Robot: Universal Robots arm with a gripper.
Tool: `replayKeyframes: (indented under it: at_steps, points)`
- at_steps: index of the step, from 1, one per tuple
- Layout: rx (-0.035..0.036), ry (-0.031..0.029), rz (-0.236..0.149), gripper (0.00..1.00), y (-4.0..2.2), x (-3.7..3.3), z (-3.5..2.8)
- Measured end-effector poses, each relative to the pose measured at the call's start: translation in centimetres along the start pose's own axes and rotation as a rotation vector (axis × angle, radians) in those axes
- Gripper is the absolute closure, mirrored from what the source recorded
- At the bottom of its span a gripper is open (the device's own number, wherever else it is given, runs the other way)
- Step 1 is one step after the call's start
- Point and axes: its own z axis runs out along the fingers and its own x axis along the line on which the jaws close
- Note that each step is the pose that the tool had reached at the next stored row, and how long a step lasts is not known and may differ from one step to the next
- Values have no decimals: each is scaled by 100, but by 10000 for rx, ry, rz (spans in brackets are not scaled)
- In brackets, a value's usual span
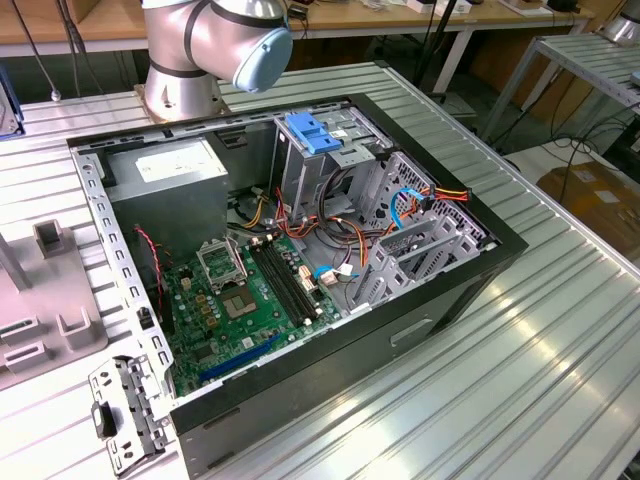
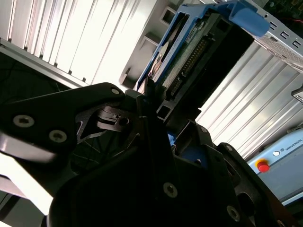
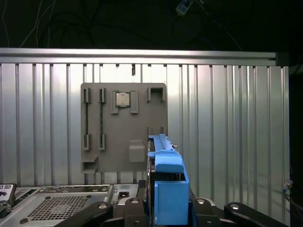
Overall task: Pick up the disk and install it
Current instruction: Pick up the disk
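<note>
In both wrist views the disk [image 3: 166, 176] stands on edge between my gripper's [image 3: 166, 207] fingers, lifted off the table. Its blue plastic carrier faces the first wrist camera. In the second wrist view the disk [image 2: 190, 53] shows its connector edge and circuit board inside the blue frame, with the gripper [image 2: 171, 126] shut on its lower part. Behind the disk lies a grey fixture plate [image 3: 106, 142] on the ribbed metal table. The open computer case [image 1: 450, 285] lies on its side in the exterior view, and its drive cage [image 1: 345, 160] carries a blue plastic piece [image 1: 311, 133] on top.
The arm's base and elbow [image 1: 215, 40] rise behind the case. Inside the case are a grey power-supply box [image 1: 170, 175], a green motherboard [image 1: 245, 300] and loose cables [image 1: 400, 205]. The fixture plate [image 1: 40, 320] sits at the exterior view's left, with a small chip [image 3: 122, 99] on it.
</note>
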Motion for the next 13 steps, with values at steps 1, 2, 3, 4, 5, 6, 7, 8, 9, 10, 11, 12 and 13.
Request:
replayKeyframes:
  at_steps: [1,2,3,4,5,6,7,8,9,10,11,12,13]
  points:
    - [0,0,0,63,-15,3,0]
    - [-1,0,0,63,-27,5,-1]
    - [-2,0,0,63,-47,9,-1]
    - [-2,0,0,63,-61,11,-1]
    - [-3,0,0,63,-74,13,-2]
    - [-3,0,0,63,-88,16,-2]
    - [-4,0,0,63,-100,18,-3]
    - [-6,0,0,63,-117,22,-3]
    - [-6,0,0,63,-130,24,-3]
    - [-7,0,1,63,-142,26,-4]
    - [-7,0,0,63,-153,28,-4]
    - [-8,0,0,63,-164,31,-4]
    - [-8,0,1,63,-174,33,-4]
